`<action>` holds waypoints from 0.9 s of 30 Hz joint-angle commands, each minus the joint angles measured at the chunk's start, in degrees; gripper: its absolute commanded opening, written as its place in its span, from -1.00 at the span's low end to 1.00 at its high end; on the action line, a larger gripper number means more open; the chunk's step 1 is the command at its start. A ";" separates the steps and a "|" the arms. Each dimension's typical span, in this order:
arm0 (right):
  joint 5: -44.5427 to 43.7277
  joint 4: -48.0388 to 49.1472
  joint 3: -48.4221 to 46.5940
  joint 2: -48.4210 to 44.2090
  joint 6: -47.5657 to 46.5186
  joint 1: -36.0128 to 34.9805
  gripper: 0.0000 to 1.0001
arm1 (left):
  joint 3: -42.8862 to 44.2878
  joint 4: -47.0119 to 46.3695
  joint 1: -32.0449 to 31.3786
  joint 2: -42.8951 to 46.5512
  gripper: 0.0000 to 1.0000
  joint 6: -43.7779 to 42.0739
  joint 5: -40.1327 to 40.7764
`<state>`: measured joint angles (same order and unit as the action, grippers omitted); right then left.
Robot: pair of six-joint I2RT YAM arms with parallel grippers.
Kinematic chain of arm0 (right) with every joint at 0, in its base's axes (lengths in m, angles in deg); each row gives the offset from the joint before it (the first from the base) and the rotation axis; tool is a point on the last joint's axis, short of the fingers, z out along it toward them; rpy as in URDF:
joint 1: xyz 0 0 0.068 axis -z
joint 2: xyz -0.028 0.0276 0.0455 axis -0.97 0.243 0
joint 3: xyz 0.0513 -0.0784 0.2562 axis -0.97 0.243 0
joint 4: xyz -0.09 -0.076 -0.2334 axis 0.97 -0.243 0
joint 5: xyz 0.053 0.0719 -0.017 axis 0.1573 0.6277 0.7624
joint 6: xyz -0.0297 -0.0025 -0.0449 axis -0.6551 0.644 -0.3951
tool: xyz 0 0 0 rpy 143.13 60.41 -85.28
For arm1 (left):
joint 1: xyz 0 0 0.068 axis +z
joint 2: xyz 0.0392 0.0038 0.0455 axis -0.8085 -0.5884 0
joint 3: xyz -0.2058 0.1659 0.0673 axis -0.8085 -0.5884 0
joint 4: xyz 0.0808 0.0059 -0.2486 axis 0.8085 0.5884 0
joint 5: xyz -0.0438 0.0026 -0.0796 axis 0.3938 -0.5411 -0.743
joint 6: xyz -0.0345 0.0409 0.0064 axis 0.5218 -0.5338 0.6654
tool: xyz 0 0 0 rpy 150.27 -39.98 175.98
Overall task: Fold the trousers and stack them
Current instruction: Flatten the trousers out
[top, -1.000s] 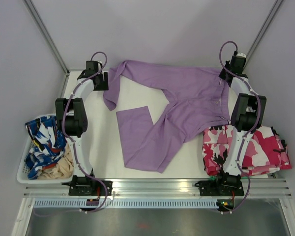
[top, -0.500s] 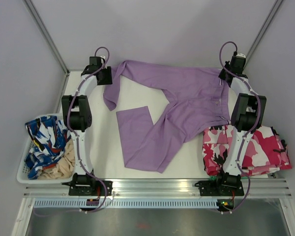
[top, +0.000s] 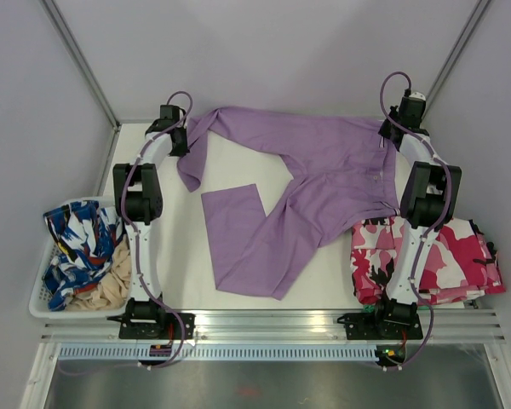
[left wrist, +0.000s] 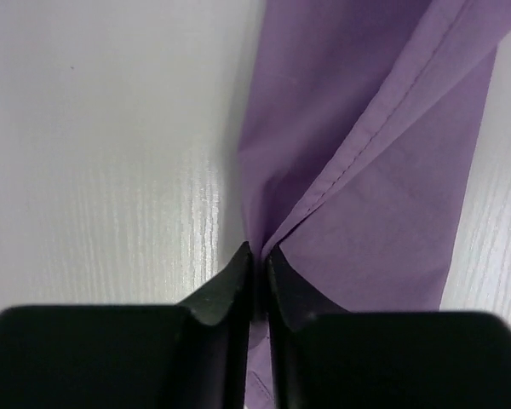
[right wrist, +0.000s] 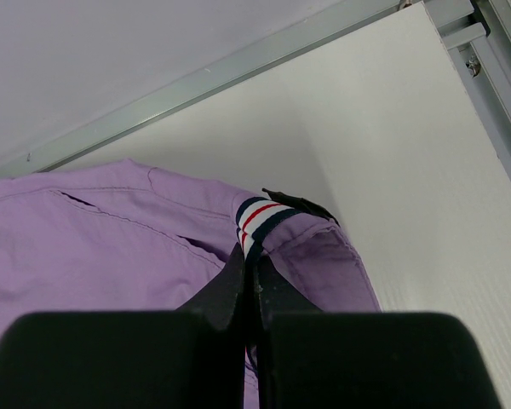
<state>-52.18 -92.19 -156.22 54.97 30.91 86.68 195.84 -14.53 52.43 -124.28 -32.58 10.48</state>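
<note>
The lilac trousers (top: 324, 175) lie spread across the far half of the white table (top: 179, 256). One leg runs to the far left and the other is folded back toward the near middle. My left gripper (top: 180, 143) is at the far left, shut on a pinched fold of that leg (left wrist: 358, 170), with the cloth squeezed between its black fingers (left wrist: 226, 285). My right gripper (top: 390, 136) is at the far right, shut on the waistband (right wrist: 153, 247) next to a striped loop (right wrist: 260, 217).
A white basket (top: 36, 298) with blue-and-white patterned clothing (top: 72, 243) stands off the table's left edge. A folded pink camouflage garment (top: 434, 256) lies at the near right. A metal rail (right wrist: 238, 68) and wall close the far side.
My left arm has reached right to the far-left trouser leg, and its gripper has shut on the cloth. The right arm and the trousers' lay are unchanged.
</note>
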 commanded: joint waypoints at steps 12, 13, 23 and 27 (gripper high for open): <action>-1.68 -1.60 0.85 -7.97 -0.08 0.33 -1.00 | 8.48 10.10 0.20 17.92 -0.95 -23.59 13.35; -1.77 -1.52 1.38 -8.41 0.09 0.33 -1.00 | 8.12 10.01 0.20 19.15 -0.95 -27.96 14.24; -3.52 -2.22 4.19 -11.58 0.80 0.42 -1.00 | 19.98 12.54 1.43 21.62 -0.95 -41.27 4.45; -2.91 -2.74 3.76 -11.40 0.53 0.42 -1.00 | 16.73 15.00 4.50 23.21 -0.95 -43.04 -10.91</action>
<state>-53.93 -95.21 -152.00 46.49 31.61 86.68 212.63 -4.96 54.42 -101.46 -70.48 13.11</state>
